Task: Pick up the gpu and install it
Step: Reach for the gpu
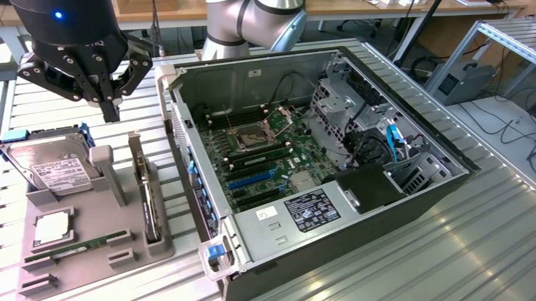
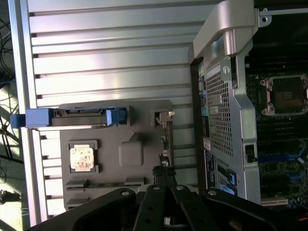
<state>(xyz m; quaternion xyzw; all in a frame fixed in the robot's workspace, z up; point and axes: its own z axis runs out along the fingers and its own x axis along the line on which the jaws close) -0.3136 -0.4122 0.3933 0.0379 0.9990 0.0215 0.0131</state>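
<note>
The gpu (image 1: pixel 147 195) stands on its long edge in a slot of the grey holder tray (image 1: pixel 92 263), at the exterior view's left of the open computer case (image 1: pixel 335 216). In the wrist view the gpu (image 2: pixel 166 139) appears edge-on as a thin strip with its silver bracket end uppermost. My black gripper (image 1: pixel 110 113) hangs high above the card, apart from it. Its fingers (image 2: pixel 159 174) are pressed together, shut with nothing between them.
On the same tray a silver hard drive (image 1: pixel 49 166) stands in its blue frame, with a CPU (image 1: pixel 52 228) and a green RAM stick (image 1: pixel 77 247) lying nearer the front. Inside the case the motherboard (image 1: pixel 268 166) lies exposed, with blue slots (image 1: pixel 251 180). A ribbed metal table (image 1: pixel 435 251) lies around.
</note>
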